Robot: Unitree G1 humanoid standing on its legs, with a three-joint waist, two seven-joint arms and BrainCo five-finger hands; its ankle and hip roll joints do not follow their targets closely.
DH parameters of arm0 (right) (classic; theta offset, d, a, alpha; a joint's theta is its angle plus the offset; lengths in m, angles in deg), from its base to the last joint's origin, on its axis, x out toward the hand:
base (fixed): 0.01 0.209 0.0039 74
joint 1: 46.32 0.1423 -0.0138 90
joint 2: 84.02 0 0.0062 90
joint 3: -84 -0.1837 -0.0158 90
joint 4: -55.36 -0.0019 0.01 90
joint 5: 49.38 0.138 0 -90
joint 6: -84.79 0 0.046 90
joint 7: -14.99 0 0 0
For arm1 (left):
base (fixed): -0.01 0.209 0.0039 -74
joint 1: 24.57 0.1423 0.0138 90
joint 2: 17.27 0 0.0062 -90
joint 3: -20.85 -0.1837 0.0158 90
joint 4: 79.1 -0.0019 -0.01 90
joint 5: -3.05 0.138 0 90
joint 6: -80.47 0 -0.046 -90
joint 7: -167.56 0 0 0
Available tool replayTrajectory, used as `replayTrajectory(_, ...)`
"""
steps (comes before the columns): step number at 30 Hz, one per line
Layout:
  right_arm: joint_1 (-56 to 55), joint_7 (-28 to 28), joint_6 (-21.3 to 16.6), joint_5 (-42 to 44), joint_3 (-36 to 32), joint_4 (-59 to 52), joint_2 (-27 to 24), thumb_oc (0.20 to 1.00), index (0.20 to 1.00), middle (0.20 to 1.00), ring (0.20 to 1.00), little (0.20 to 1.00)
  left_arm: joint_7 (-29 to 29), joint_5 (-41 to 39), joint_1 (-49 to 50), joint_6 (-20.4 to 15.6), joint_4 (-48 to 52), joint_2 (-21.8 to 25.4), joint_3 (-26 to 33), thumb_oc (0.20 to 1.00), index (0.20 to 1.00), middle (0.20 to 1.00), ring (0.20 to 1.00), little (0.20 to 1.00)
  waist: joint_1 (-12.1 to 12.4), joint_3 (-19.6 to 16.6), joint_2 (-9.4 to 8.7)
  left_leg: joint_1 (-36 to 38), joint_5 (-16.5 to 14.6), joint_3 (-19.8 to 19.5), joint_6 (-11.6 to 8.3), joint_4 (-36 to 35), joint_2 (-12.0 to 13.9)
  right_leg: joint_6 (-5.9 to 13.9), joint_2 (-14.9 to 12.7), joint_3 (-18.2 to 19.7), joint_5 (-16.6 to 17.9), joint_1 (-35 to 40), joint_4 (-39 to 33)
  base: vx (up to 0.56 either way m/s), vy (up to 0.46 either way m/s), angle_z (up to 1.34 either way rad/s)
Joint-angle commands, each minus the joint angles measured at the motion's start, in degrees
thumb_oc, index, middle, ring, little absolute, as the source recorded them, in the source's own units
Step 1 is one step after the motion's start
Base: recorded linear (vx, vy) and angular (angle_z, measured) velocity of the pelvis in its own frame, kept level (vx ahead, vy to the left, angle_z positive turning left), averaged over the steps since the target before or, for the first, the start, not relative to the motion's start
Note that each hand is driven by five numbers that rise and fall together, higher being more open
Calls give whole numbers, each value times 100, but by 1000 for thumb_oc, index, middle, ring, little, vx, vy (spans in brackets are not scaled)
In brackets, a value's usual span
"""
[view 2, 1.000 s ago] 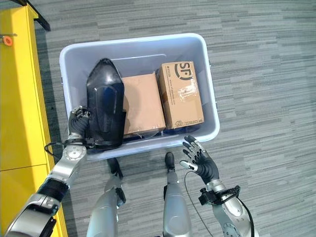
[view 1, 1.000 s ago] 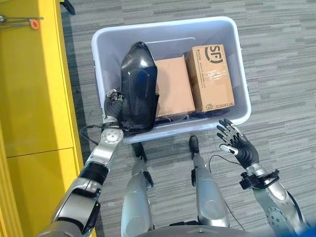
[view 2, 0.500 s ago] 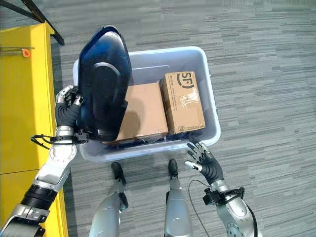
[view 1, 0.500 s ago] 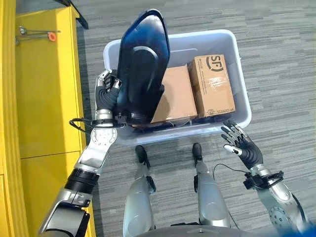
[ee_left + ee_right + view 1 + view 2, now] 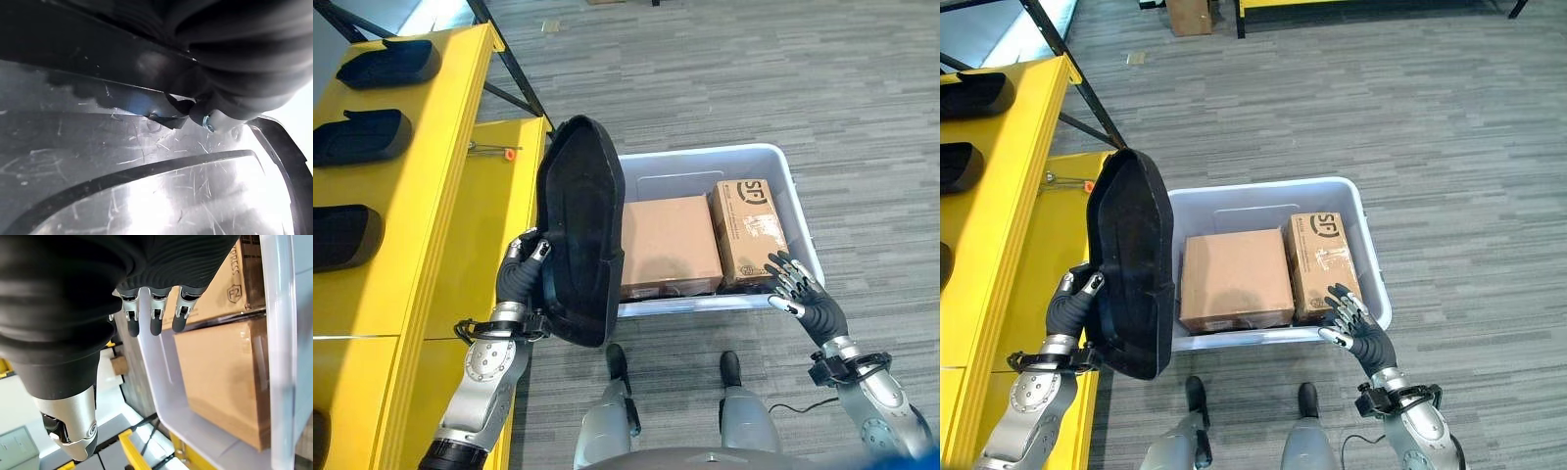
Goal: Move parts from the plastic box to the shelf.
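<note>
Left hand [image 5: 521, 279] clamped on black part [image 5: 579, 230], held upright left of center, long axis vertical, between plastic box [image 5: 800, 235] and yellow shelf [image 5: 431, 186] at frame left. Right hand [image 5: 808, 299] fingers apart, lower right, by the box rim.

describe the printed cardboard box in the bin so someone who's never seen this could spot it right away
Find the pale plastic box on the grey floor beside the yellow shelf. Two cardboard boxes lie in it side by side; the printed box is the narrower one on the robot's right. Its neighbour, the plain box, is wider and unmarked, while this one carries dark print and tape on top.
</note>
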Motion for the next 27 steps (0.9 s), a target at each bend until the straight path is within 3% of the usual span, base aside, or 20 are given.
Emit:
replayTrajectory(1, -113, 116, -99, -109, -99, -255, -22, 1000, 1000, 1000, 1000, 1000, -219, -293, -135, -136, 345, 159, 437, 200, 200, 200, 200, 200, 114, -221, -133, 228, -26, -347, -410, 500, 971, -174, 17, -224, -676, -154, 1021, -36, -172, 23)
replayTrajectory(3, -109, 150, 1, -73, -47, -280, -51, 1000, 1000, 1000, 1000, 1000, -339, -398, 280, 18, 342, -38, 528, 200, 200, 200, 200, 200, 231, -240, -60, 415, 296, -527, -411, 459, 1152, -369, 220, -408, -1036, -31, 1463, -91, -307, 32)
replayTrajectory(5, -90, 151, 60, -62, -27, -274, -131, 1000, 1000, 1000, 1000, 1000, -404, -557, 676, 149, 351, -258, 613, 200, 200, 200, 200, 200, 382, -188, 11, 408, 853, -776, -437, 374, 1292, -580, 421, -584, -1268, -35, 1748, -153, -290, 62)
replayTrajectory(6, -88, 151, 60, -62, -28, -273, -132, 1000, 1000, 1000, 1000, 1000, -404, -557, 676, 150, 353, -260, 613, 200, 200, 200, 200, 200, 380, -201, 29, 385, 867, -787, -440, 368, 1309, -586, 441, -594, -1247, -46, 1728, -126, -181, 39)
replayTrajectory(9, -98, 161, 53, -54, -56, -282, -200, 1000, 1000, 1000, 1000, 1000, -453, -676, 853, 198, 320, -387, 651, 200, 200, 200, 200, 200, 498, -90, 63, 276, 1390, -985, -549, 181, 1322, -712, 501, -831, -1418, -47, 1868, -113, -146, 30)
replayTrajectory(10, -103, 153, 44, -70, -79, -246, -218, 1000, 1000, 1000, 1000, 1000, -452, -663, 892, 195, 308, -423, 675, 200, 200, 200, 200, 200, 566, -49, 83, 175, 1633, -912, -600, 58, 1336, -761, 484, -990, -1456, -16, 1864, -124, -160, 52)
replayTrajectory(12, -87, 118, 25, -122, -133, -187, -267, 1000, 1000, 1000, 1000, 1000, -457, -614, 875, 189, 277, -430, 694, 200, 200, 200, 200, 200, 605, 24, 59, -22, 1769, -770, -624, 20, 1238, -806, 389, -1246, -1448, 56, 1778, -131, -189, 101)
replayTrajectory(13, -25, 99, 38, -157, -140, -130, -295, 1000, 1000, 1000, 1000, 1000, -450, -599, 826, 162, 206, -461, 741, 200, 200, 200, 200, 200, 671, 34, -59, -6, 1430, -663, -631, 140, 1039, -757, 231, -1390, -1425, 131, 1614, -123, -201, 112)
replayTrajectory(14, -4, 102, 40, -179, -136, -103, -282, 1000, 1000, 1000, 1000, 1000, -451, -607, 809, 162, 193, -481, 734, 200, 200, 200, 200, 200, 686, 16, -90, 3, 1304, -623, -612, 208, 969, -722, 175, -1466, -1344, 155, 1470, -189, -218, 148)
replayTrajectory(15, 0, 101, 29, -146, -164, -88, -252, 1000, 1000, 1000, 1000, 1000, -444, -657, 793, 146, 184, -546, 774, 200, 200, 200, 200, 200, 672, -50, -136, 77, 886, -435, -494, 536, 915, -733, 81, -1638, -1139, 179, 1165, -205, -119, 123)
replayTrajectory(18, -106, 151, 82, -91, -238, -55, -134, 1000, 1000, 1000, 1000, 1000, -529, -696, 849, 195, 258, -668, 859, 200, 200, 200, 200, 200, 540, -345, -116, 743, 195, -206, -429, 876, 901, -722, -57, -2211, -879, 226, 701, -119, -3, 155)
replayTrajectory(23, -186, 133, 145, -129, -371, -50, -55, 1000, 1000, 1000, 1000, 1000, -527, -658, 856, 233, 301, -708, 920, 200, 200, 200, 200, 200, 427, -459, 57, 1102, 135, 60, -443, 289, 974, -570, -385, -2584, -798, 85, 1121, -1, 121, 94)
replayTrajectory(27, -214, 159, 190, -133, -453, -36, 19, 1000, 1000, 1000, 1000, 1000, -559, -645, 951, 208, 355, -641, 1005, 200, 200, 200, 200, 200, 582, -433, 33, 931, -251, -39, -364, 347, 725, -354, -691, -2642, -452, 317, 955, 85, 237, 47)
